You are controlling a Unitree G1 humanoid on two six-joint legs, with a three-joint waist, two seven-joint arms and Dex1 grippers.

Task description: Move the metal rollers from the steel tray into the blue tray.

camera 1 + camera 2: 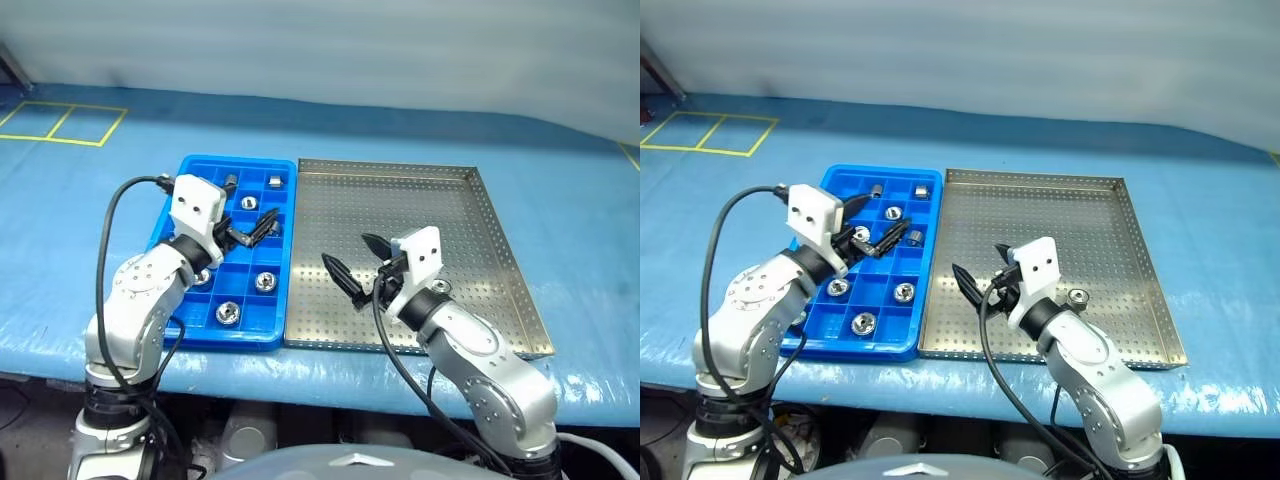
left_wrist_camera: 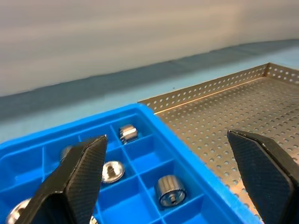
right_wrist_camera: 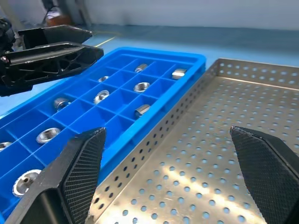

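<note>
Surface [image 1: 90,230]: pale blue cover, carrying both trays side by side, rims touching.

Steel tray [image 1: 470,230]: perforated base mostly bare. One roller [image 1: 1078,297] remains on it, just beside the right arm's wrist, behind its fingertips and near the tray's front edge.

Blue tray [image 1: 185,170]: gridded compartments, several already holding metal rollers [image 1: 265,281], one per cell. Some cells empty, including ones below the left end effector.

Right end effector [image 1: 358,262]: fingers spread wide, empty, hovering over the steel tray and pointing toward the blue tray.

Left end effector [image 1: 251,228]: fingers spread, empty, over the blue tray's middle cells.

Judgement: task nearly done; step in hand is fetching the last roller. It lies behind the right fingertips, so that arm would need to draw back and tip down before closing. Grip across the roller's round sides, squarely, since a smooth cylinder may roll or squirt out on the perforated base. Carry clear of the shared rims and release low into an empty cell.
</note>
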